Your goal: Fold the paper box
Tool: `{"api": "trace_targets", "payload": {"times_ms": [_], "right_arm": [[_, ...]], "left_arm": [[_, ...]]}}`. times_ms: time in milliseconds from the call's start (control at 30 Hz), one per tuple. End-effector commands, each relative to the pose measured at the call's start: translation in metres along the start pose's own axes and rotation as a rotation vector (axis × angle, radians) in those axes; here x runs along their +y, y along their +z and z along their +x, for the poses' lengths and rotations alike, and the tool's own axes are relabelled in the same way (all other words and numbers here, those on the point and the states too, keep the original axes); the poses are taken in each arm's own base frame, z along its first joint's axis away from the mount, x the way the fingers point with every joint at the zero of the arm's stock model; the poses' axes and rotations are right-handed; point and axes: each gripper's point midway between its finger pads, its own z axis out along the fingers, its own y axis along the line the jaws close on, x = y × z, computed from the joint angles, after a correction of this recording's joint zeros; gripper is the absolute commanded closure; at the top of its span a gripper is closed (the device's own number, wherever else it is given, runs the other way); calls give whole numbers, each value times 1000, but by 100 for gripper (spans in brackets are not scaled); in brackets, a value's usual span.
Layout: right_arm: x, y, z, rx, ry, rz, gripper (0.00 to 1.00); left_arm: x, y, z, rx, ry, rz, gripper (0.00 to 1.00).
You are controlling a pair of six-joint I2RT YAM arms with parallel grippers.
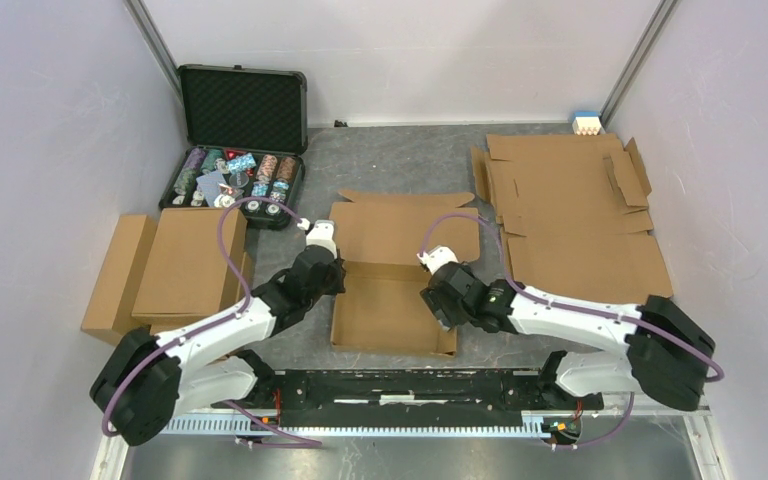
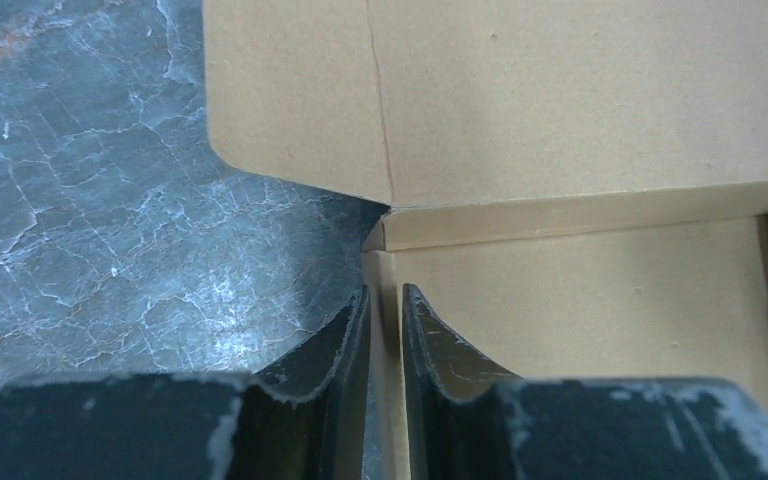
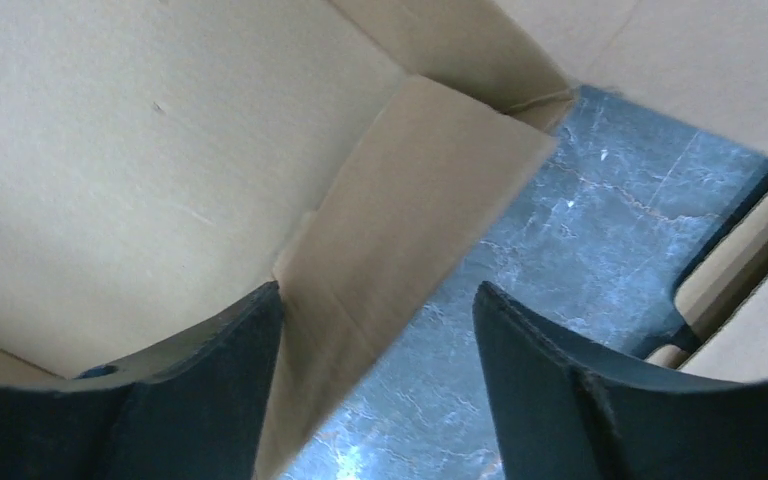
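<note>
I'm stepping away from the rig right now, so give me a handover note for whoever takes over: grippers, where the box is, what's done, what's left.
Left gripper: shut on the left side wall of the box.
Right gripper: open, one jaw on either side of the right side flap, which leans inward and is not gripped.
Box: middle of the table, between both arms; lid panel lies flat behind it.
Done: left wall stands up.
Left: press down the right flap, then probably close the lid.
</note>
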Motion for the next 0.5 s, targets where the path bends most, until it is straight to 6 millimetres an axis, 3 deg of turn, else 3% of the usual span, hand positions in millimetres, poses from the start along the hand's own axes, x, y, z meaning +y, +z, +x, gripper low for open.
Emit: {"api": "trace_targets", "payload": {"times_ms": [0,67,167,367,467], "right_arm": [[-11,9,-17,6,23,120,37],[-20,12,-17,29,-4,183,51],[-30,13,-17,41,-27,249,55],[-49,11,-25,19,-46,371,73],[-54,16,-23,49,-81,414,72]], "left_arm": [[0,-5,-17,-102,-57,6,75],[0,-5,-15,-97,-63,5,75],[0,-4,-14,-95,-59,3,75],[-4,-3,-12,-87,-54,17,74],[-5,-2,-11,-83,-48,15,74]]}}
